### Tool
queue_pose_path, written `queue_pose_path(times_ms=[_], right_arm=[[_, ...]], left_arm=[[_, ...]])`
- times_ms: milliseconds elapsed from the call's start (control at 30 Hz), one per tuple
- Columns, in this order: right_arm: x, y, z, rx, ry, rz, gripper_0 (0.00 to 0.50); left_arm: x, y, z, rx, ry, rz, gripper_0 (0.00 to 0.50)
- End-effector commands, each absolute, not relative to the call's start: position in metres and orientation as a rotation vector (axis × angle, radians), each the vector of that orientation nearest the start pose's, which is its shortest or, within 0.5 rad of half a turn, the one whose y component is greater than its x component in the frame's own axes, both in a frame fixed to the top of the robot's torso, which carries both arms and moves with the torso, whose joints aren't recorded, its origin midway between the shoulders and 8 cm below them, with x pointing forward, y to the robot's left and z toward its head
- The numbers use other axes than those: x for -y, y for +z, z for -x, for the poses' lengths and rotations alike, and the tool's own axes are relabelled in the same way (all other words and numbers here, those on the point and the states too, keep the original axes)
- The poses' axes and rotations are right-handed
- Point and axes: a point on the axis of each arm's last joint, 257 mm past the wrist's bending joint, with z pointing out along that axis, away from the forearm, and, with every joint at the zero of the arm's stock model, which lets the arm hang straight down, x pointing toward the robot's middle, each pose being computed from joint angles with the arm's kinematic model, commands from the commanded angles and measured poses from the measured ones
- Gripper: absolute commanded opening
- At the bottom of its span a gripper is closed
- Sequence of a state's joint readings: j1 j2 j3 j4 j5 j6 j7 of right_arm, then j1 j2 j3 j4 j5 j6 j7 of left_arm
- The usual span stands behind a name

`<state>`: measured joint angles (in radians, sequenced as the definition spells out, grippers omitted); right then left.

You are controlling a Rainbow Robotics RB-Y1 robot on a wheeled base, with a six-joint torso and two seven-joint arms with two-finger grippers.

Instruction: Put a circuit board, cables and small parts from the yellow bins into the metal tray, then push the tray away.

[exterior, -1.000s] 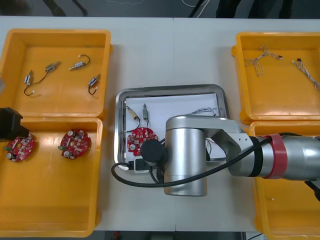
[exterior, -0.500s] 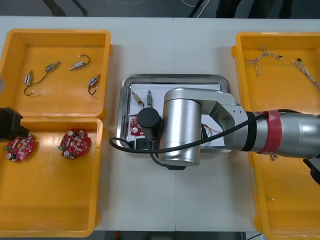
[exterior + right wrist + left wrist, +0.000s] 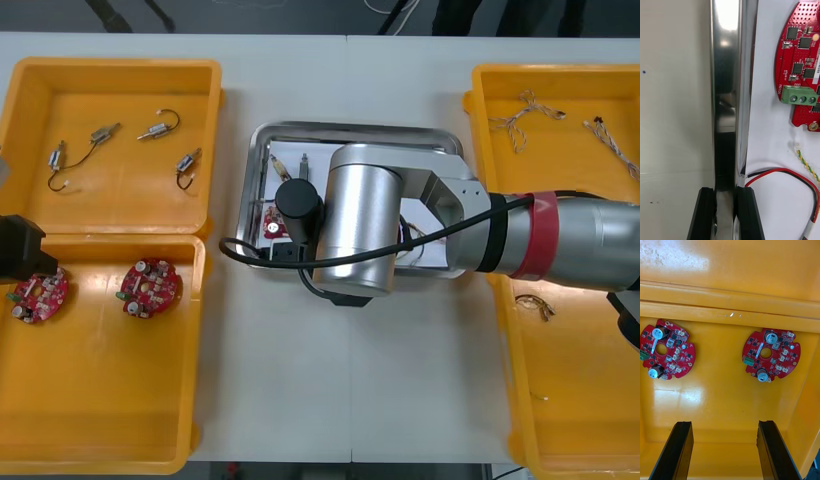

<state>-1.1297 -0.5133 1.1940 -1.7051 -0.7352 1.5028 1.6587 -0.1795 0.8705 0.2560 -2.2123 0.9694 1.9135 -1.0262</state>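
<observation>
The metal tray lies mid-table, white inside, holding a red circuit board, small metal parts and cables. My right arm reaches over it from the right. In the right wrist view my right gripper is shut on the tray's shiny near-left rim, with the circuit board and a red and black cable just inside. My left gripper hangs open over the near left yellow bin, above two circuit boards.
The far left bin holds several small metal parts. Twisted cables lie in the far right bin. A cable lies in the near right bin. Bare table surrounds the tray.
The tray has slid away from me toward the table's far edge, with my right gripper moving along on its rim. The left arm has stayed still.
</observation>
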Motion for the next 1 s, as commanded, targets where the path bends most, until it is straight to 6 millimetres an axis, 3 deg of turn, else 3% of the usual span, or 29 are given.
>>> queue_pose_path(times_ms=[33, 267, 1000], right_arm=[[0.016, -0.216, -0.479, -1.864, -0.573, 1.87, 0.0], [0.012, -0.203, -0.496, -1.797, -0.626, 1.823, 0.0], [0.009, -0.193, -0.534, -1.731, -0.586, 1.726, 0.0]], left_arm=[[-0.37, -0.133, -0.372, -2.674, 0.027, 0.077, 0.5], [-0.37, -0.133, -0.372, -2.674, 0.027, 0.077, 0.5], [-0.37, -0.133, -0.372, -2.674, 0.027, 0.077, 0.5]])
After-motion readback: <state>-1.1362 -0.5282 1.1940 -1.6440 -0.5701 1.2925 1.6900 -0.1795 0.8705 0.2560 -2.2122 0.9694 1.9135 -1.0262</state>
